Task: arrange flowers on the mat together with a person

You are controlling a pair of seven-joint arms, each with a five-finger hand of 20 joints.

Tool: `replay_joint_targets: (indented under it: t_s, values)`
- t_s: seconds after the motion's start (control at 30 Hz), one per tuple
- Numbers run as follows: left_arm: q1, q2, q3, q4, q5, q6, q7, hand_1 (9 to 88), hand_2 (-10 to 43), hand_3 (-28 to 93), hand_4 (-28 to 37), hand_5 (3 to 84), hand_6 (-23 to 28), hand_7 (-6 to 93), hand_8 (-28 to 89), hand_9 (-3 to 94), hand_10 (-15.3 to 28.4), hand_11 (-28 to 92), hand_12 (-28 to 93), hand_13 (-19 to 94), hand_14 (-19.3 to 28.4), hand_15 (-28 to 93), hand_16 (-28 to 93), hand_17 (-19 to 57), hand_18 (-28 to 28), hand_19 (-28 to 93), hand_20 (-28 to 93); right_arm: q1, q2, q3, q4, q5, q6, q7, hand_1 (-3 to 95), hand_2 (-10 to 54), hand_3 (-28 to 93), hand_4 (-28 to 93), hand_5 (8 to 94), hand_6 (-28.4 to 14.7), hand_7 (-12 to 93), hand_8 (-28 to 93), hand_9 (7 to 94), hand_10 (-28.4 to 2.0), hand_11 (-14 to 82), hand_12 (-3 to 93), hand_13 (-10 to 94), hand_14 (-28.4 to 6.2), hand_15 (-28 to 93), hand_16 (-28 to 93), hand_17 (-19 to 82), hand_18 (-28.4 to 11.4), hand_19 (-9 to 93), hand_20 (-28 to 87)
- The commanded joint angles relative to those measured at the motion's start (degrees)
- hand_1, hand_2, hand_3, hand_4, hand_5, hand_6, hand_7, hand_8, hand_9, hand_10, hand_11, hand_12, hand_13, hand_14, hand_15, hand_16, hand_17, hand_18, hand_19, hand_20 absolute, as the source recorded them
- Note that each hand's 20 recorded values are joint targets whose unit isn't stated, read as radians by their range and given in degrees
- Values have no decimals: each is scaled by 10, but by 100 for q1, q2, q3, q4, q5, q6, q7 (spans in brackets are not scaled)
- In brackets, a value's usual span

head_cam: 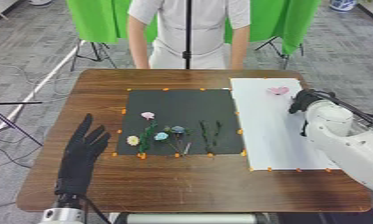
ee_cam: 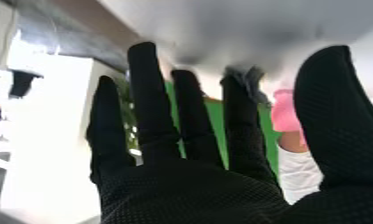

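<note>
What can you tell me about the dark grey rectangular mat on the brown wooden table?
The dark grey rectangular mat looks thin and matte and lies flat on the brown wooden table. Small orange pieces sit around its edges. Flowers with pink, cream and blue heads lie on it, mostly in its nearer half. A long white sheet runs along its right side.

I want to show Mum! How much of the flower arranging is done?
Quite a lot, maybe: the pale pink flower, yellow flower, blue flowers and green stems are on the dark mat. Nothing's in hand: the right hand is open. The bright pink piece on the white sheet is probably left to add.
</note>
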Motion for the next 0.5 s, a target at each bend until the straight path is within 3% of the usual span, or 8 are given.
replay_joint_targets:
  t_s: [0.03, 0.13, 0.17, 0.23, 0.5]
  values:
    - [-14, 12, 53, 62, -33, -50, 48, 198, 36, 766, -283, 222, -21, 111, -95, 273, 124, 87, 129, 213, 176, 175, 1, -116, 232, 424, 59, 389, 4, -926, 179, -595, 1026, 203, 394, -33, 639, -280, 544, 93, 238, -169, 561, -62, 184, 152, 516, -90, 463, 157, 106, -227, 501, 273]
    - [-10, 28, 89, 65, -64, -4, 112, 197, 37, 765, -283, 221, -21, 112, -94, 273, 125, 87, 129, 213, 176, 175, 1, -116, 231, 425, 59, 393, -2, -959, 229, -819, 1054, 130, 487, -39, 544, -278, 648, 91, 264, -112, 654, -46, 210, 171, 566, -63, 502, 169, 128, -214, 521, 277]
    - [-17, 12, 78, 72, -44, -33, 94, 197, 37, 765, -283, 221, -21, 112, -94, 272, 124, 87, 129, 214, 176, 175, 2, -116, 231, 425, 59, 366, 26, -955, 207, -834, 1101, 151, 535, -39, 527, -278, 726, 93, 256, -81, 748, -29, 151, 254, 600, -43, 537, 179, 143, -197, 537, 285]
    - [-4, 30, 96, 68, -65, 8, 132, 197, 37, 765, -283, 221, -21, 112, -94, 272, 123, 87, 129, 214, 176, 174, 1, -116, 231, 425, 59, 395, 42, -1019, 216, -909, 1270, 186, 557, -42, 525, -280, 758, 93, 249, -61, 801, -25, 128, 297, 618, -31, 558, 197, 150, -182, 549, 294]
    - [150, 43, 58, -3, -68, 98, 171, 196, 38, 765, -283, 221, -21, 112, -95, 272, 124, 87, 129, 214, 176, 175, 2, -116, 231, 424, 59, 210, 88, -605, -453, -1154, 2297, 52, 557, -46, 562, -282, 780, 75, 243, -42, 830, -38, 208, 308, 640, -22, 595, 229, 157, -158, 578, 306]
